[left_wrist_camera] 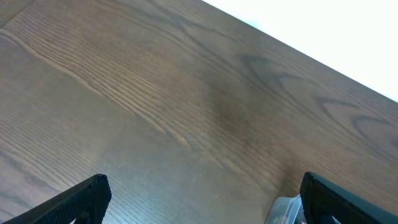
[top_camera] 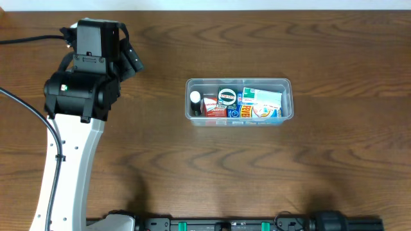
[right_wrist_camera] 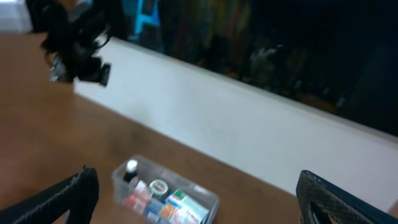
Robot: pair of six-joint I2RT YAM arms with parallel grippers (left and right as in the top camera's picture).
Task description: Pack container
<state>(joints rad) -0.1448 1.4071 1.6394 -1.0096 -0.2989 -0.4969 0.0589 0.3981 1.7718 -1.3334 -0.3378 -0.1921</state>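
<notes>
The left jaws and the right jaws gape fully, gripping and touching nothing. The container (top_camera: pixel 212 82), filled with small packs (top_camera: pixel 257 102), sits on the bench (top_camera: pixel 334 167), apart from both

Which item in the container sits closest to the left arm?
The small white-capped bottle, at the near end of the container; every other item lies beyond it.

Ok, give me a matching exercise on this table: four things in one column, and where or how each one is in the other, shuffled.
1 left pincer
2 white-capped bottle
3 green-and-white box
4 container

A container's right end
B open, over bare table
C container's left end
D mid-table, full of small packs

Pairs: 1-B, 2-C, 3-A, 4-D
</notes>
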